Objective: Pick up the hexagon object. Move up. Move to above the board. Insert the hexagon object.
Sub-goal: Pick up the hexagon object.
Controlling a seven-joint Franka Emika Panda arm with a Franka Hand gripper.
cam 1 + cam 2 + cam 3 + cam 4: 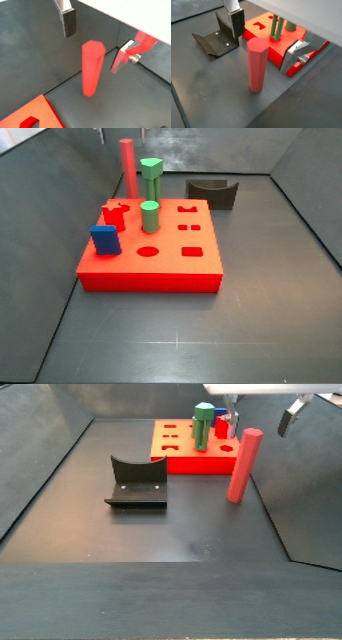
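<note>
Presently: tall, slim red-pink hexagonal rod (242, 464) stands upright on the dark tabletop (187, 534), long axis vertical, just right of the wide red board (187, 446) at upper centre of a side view. Gripper (257, 422) hovers directly above the rod's top, jaws spread wide and empty, one silver finger (236, 20) to each side, so the grasp looks to need a straight descent.

Your end effector (257, 422) hangs open over the desk, at the right-hand side in a side view. Its two flat silver fingers (67, 22) with dark pads point down, set well apart, nothing clamped between them. In both wrist views both fingers show clearly.
</note>
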